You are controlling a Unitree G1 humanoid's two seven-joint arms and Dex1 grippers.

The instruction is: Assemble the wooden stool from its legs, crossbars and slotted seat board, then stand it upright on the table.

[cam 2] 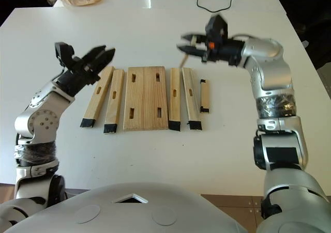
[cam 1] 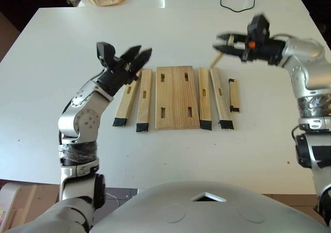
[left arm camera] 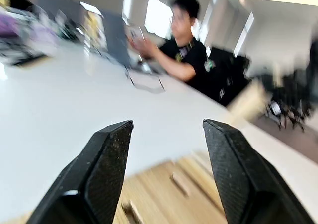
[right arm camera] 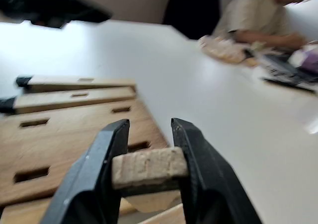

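White table (cam 1: 51, 62); right gripper (right arm camera: 149, 124) pinches pale, square-ended crossbar (right arm camera: 149, 167).

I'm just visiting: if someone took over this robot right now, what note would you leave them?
The left pincer is open and empty, over the far ends of the left legs.
The right pincer is shut on a short crossbar, held above the table.
The seat board lies flat mid-table, with the right legs and a second crossbar beside it.
Done: one crossbar picked up.
Left: all the joining, then standing the stool upright.
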